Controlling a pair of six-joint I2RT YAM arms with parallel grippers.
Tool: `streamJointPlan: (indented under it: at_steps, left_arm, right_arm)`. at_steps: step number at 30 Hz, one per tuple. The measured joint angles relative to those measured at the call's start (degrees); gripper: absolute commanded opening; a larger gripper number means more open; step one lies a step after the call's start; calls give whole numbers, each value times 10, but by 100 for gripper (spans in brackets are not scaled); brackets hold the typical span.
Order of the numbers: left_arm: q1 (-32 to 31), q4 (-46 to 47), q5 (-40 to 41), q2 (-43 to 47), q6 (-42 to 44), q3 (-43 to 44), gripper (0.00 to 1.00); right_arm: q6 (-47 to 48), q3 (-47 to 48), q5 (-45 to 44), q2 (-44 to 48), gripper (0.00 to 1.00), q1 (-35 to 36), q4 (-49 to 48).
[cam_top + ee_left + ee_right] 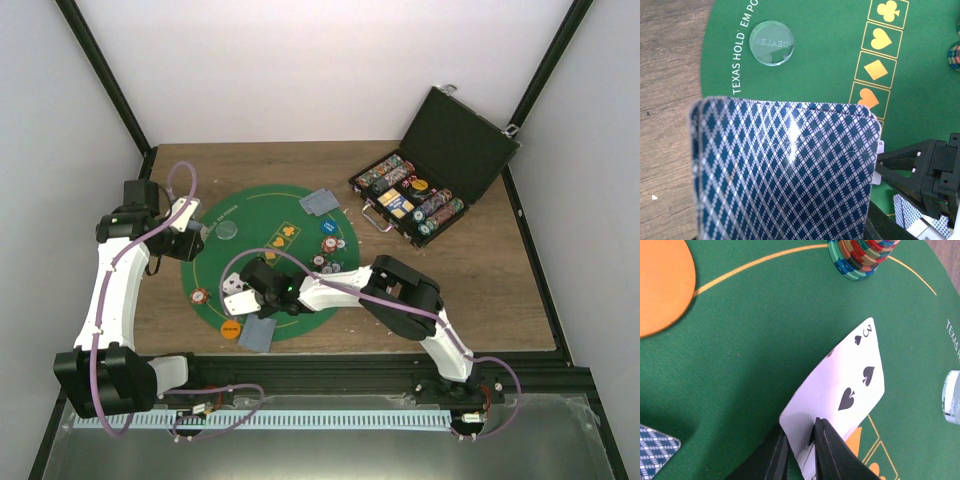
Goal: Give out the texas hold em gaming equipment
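While your right tool (pixel 800 426) lets go of the lower end of a face-up three of spades (pixel 850 380) just above the green mat (pixel 740 365), a blue-backed card (pixel 258 335) and an orange disc (pixel 231 328) lie side by side at the mat's near rim. Just left of that tool stands a stack of striped chips (pixel 200 296). Farther out, your left tool (pixel 192 235) is clamped on a stack of blue-backed cards (pixel 785 170), raised over the mat's left edge near the clear dealer button (pixel 771 42). Beyond, loose chips (pixel 325 262), a blue disc (pixel 327 228) and more cards (pixel 320 203) sit on the mat's far half. At the far right, the open black case (pixel 460 140) rests on the surface (pixel 500 300), rows of chips inside.
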State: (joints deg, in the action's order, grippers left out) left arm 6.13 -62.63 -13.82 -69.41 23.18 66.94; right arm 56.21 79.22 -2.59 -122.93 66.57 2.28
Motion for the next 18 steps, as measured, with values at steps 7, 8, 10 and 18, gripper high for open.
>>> streamJointPlan:
  at_steps: [7, 8, 10, 18]
  left_arm:
    - [0, -1, -8, 0, 3, 0, 38]
    - [0, -1, -11, 0, 5, 0, 38]
    - [0, -3, -20, 0, 8, 0, 38]
    - [-19, -21, -49, 3, 23, 6, 38]
  right_arm:
    - [2, -16, -4, 24, 41, 0, 7]
    - [-1, -23, -4, 34, 45, 0, 11]
    - [-10, -37, -2, 58, 52, 0, 17]
    - [-116, -73, 40, 212, 100, -20, 15]
